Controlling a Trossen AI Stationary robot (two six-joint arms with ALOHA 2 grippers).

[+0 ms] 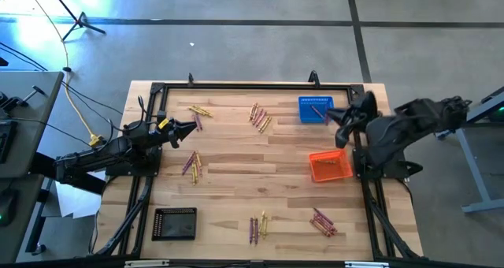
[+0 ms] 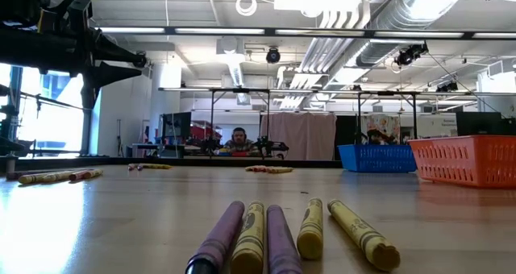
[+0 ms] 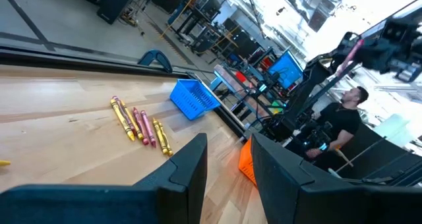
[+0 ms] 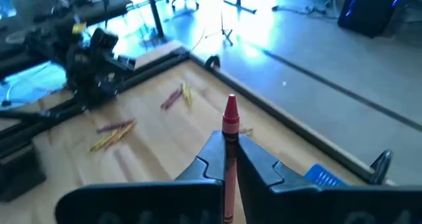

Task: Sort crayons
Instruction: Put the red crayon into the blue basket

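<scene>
Crayons lie in several small groups on the wooden table: far left (image 1: pixel 199 110), far middle (image 1: pixel 260 117), left middle (image 1: pixel 192 164), near middle (image 1: pixel 257 225) and near right (image 1: pixel 323 221). The near-middle group fills the foreground of the low view (image 2: pixel 266 234). My right gripper (image 1: pixel 337 120) is raised beside the blue basket (image 1: pixel 315 109) and is shut on a red crayon (image 4: pixel 230 115). My left gripper (image 1: pixel 191 128) is open and empty above the table's left side, near the left-middle crayons; its wrist view (image 3: pixel 229 145) shows the gap between the fingers. My right gripper pinches the red crayon's wrapped body (image 4: pixel 229 159) between its two fingers. The crayon stands crosswise to the fingers, and its pointed end (image 4: pixel 231 105) sticks out above them. It is lifted clear of the table.
An orange basket (image 1: pixel 329 165) with crayons in it stands at the right, nearer than the blue one. A black basket (image 1: pixel 174 223) stands at the near left. A dark metal frame (image 1: pixel 252 85) runs round the table's edges. A person sits in the room beyond (image 2: pixel 239 139).
</scene>
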